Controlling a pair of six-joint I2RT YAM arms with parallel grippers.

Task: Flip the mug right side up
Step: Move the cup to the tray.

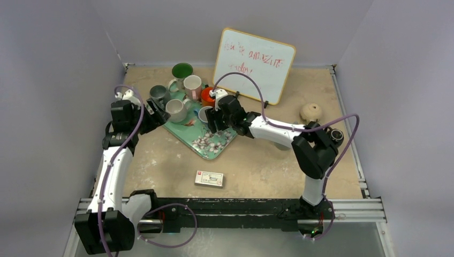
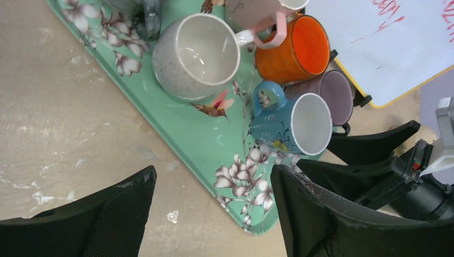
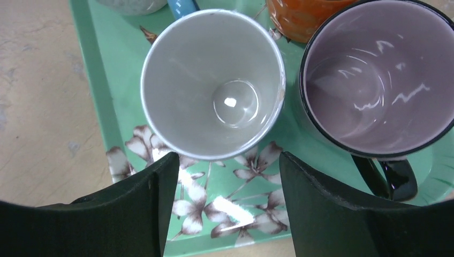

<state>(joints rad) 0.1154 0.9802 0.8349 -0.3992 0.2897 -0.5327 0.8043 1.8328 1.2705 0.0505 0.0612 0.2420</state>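
The blue mug (image 3: 213, 83) with a white inside stands upright, mouth up, on the green floral tray (image 3: 96, 80). It also shows in the top view (image 1: 205, 113) and the left wrist view (image 2: 292, 124). My right gripper (image 3: 227, 160) is open and empty just above the mug, at its near side, not touching it; it also shows in the top view (image 1: 215, 126). My left gripper (image 2: 213, 176) is open and empty, over the table at the tray's left edge, also seen in the top view (image 1: 155, 111).
The tray holds other upright mugs: purple (image 3: 377, 75), orange (image 2: 292, 48), speckled grey (image 2: 195, 56), pink (image 1: 192, 85). A green mug (image 1: 182, 71) and a whiteboard (image 1: 254, 64) are behind. A small box (image 1: 209, 178) lies near the front, a beige round object (image 1: 311, 111) at right.
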